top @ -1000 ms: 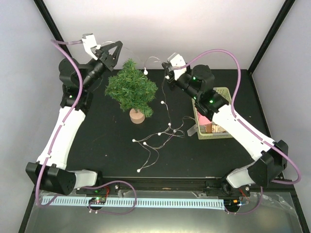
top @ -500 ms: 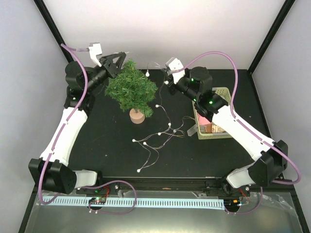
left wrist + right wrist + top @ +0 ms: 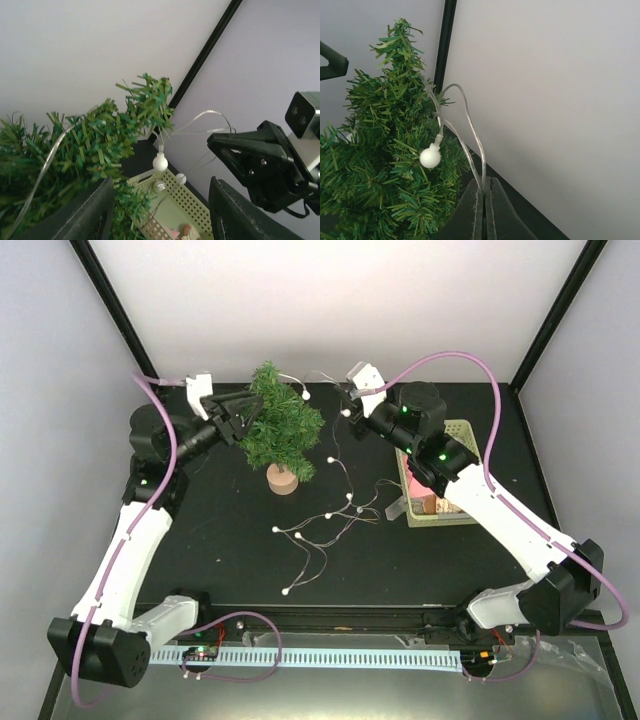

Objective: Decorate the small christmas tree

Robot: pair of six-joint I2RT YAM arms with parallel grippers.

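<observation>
Here, from the overhead camera, we see the left gripper [image 3: 248, 418] pushed in against the left flank of the small christmas tree [image 3: 285, 430]. The tree is a bushy dark green fir on a round light-wood base, standing left of centre toward the far side of the black table [image 3: 200, 540]. A second ago that arm was higher up, at the upper left edge of the tree; it has since come down. The right gripper [image 3: 345, 405] has barely shifted and sits just right of the treetop. The thin clear wire string of round white bulbs [image 3: 329, 515] trails from it onto the table nearer than the tree, left of the pale green plastic lattice basket [image 3: 458, 428].

From the left wrist, we find the jaws spread wide with nothing gripped and foliage filling the left of the gap. One white bulb [image 3: 160, 162] dangles below the tip of the tree.

From the right wrist, the jaws are pinched tight on the wire. It loops up to the crown, with a bulb resting against the needles.

We judge the strand begun at the top, with the left arm now placed to help wind it down.
</observation>
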